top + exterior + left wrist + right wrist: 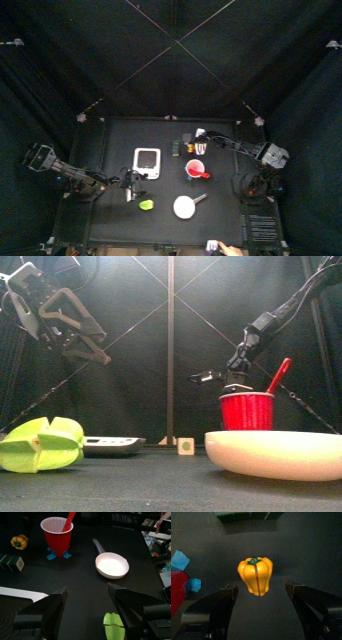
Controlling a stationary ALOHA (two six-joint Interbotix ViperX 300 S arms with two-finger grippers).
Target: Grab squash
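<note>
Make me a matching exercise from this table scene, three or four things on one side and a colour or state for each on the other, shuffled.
Things:
1. squash
2. cup
3. white pan
4. right gripper

Descriptions:
A. red, with a red utensil in it
B. open, jaws on either side of the squash
C. yellow-orange with a green stem
D. round, with a short handle

Pairs: 1-C, 2-A, 3-D, 4-B

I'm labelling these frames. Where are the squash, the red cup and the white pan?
squash (pixel 255 575), right wrist view, middle of its yellow-orange body.
red cup (pixel 59 535), left wrist view, its side wall.
white pan (pixel 111 565), left wrist view, inside of its bowl.
</note>
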